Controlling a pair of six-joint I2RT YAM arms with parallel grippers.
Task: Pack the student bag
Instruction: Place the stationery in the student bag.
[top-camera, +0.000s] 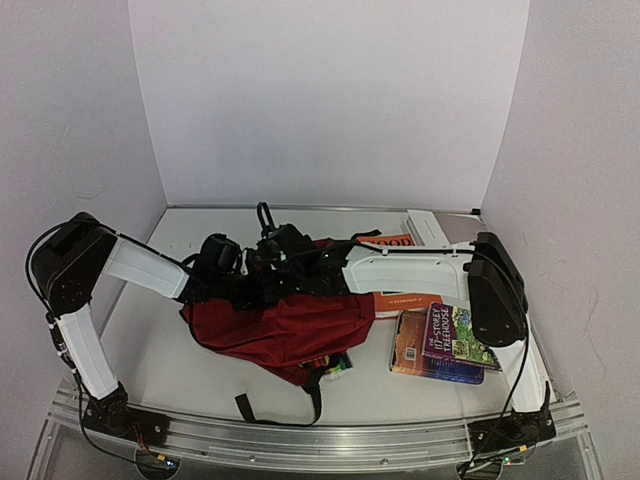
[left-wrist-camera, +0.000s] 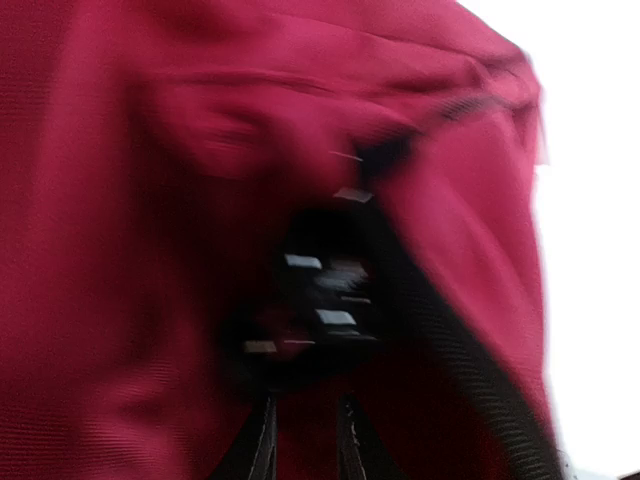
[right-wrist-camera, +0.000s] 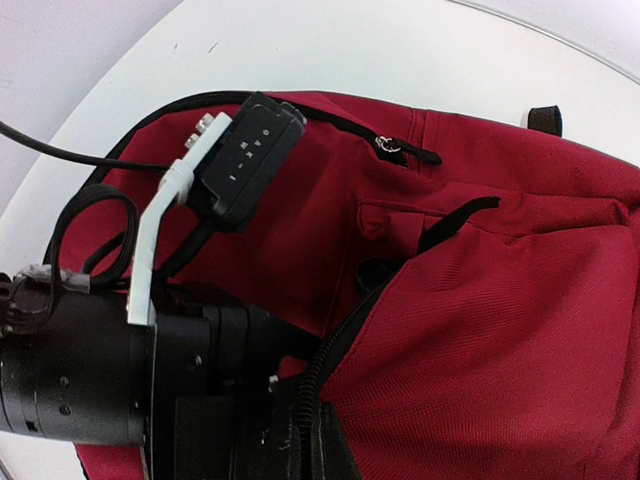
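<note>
**Workspace, seen from above and from both wrists.** A white table is closed in by white walls behind and at both sides. The student bag lies mid-table, directly beneath both grippers. I read the right gripper as closed at the bag's black zipper edge; whether it pinches fabric I cannot tell. The left gripper faces blurred red fabric, and I cannot tell its state. A stack of books lies well right of the right gripper, near the table's edge. Open tabletop runs left of the left gripper to the wall.
</note>
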